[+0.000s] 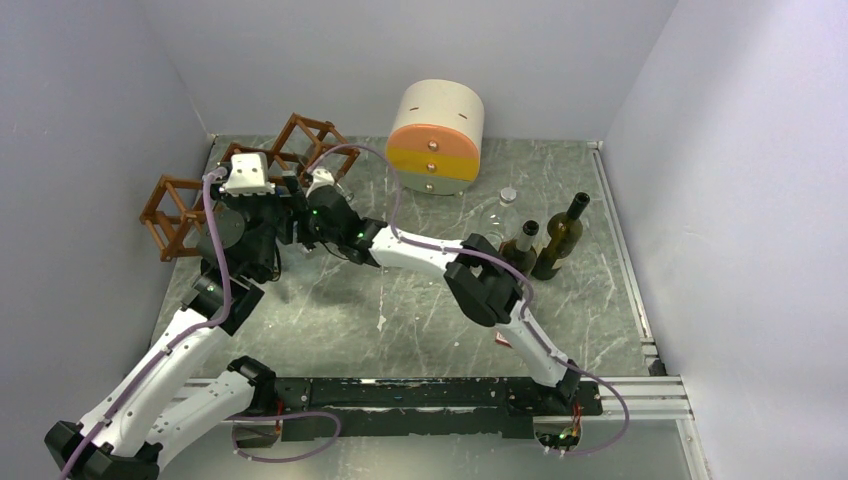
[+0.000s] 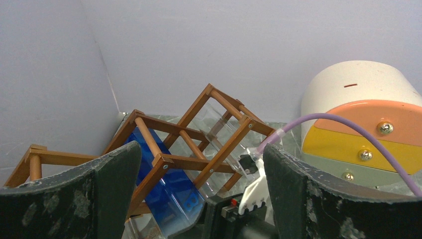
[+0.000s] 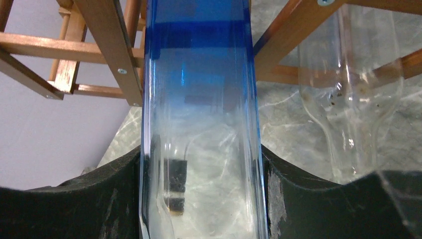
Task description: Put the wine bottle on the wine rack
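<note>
Marble table point(image 1: 420, 320): blue bottle point(image 3: 199, 74) in rack point(image 2: 224, 152)

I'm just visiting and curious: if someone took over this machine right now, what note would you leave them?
Left gripper: fingers open, empty, facing the wine rack.
Right gripper: shut on the blue wine bottle, which sits inside a rack cell.
Done: a clear bottle lies in the neighbouring cell.
To do: release the blue bottle and withdraw; two dark bottles stand outside the rack.

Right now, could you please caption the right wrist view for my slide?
The right fingers hold a blue-tinted wine bottle within the wooden wine rack, beside a clear bottle.
</note>
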Action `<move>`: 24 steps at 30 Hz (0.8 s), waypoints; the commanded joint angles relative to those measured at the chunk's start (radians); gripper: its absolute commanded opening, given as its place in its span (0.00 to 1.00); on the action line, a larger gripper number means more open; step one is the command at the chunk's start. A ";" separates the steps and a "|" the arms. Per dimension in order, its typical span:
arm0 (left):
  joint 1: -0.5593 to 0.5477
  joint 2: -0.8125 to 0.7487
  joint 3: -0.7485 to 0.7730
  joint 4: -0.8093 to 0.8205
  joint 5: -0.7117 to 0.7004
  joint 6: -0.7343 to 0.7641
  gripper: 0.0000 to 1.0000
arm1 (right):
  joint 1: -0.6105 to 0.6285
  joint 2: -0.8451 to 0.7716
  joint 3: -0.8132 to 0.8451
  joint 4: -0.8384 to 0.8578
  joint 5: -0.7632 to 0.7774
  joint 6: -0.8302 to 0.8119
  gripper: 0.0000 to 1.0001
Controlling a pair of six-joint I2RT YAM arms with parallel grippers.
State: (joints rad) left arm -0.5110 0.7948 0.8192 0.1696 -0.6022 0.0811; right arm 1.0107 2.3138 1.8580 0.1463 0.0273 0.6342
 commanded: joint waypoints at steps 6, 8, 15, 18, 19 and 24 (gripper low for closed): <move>0.012 -0.009 -0.006 0.036 -0.013 -0.008 0.96 | -0.030 0.088 0.215 0.050 0.105 0.026 0.40; 0.012 -0.009 -0.006 0.035 -0.014 -0.007 0.96 | -0.035 0.113 0.267 0.013 0.104 0.032 0.42; 0.016 -0.001 -0.002 0.030 -0.014 -0.009 0.96 | -0.041 0.150 0.308 0.010 0.116 0.017 0.61; 0.017 0.001 -0.003 0.031 -0.016 -0.009 0.96 | -0.042 0.165 0.326 0.009 0.116 0.009 0.67; 0.018 0.001 -0.003 0.031 -0.016 -0.009 0.96 | -0.042 0.163 0.321 0.016 0.116 0.003 0.70; 0.022 0.000 -0.001 0.030 -0.017 -0.011 0.96 | -0.043 0.121 0.275 0.043 0.106 -0.024 0.86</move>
State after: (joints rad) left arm -0.5034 0.7979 0.8192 0.1692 -0.6025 0.0788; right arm 0.9901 2.4809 2.1338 0.1196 0.0914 0.6487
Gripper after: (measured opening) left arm 0.958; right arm 0.821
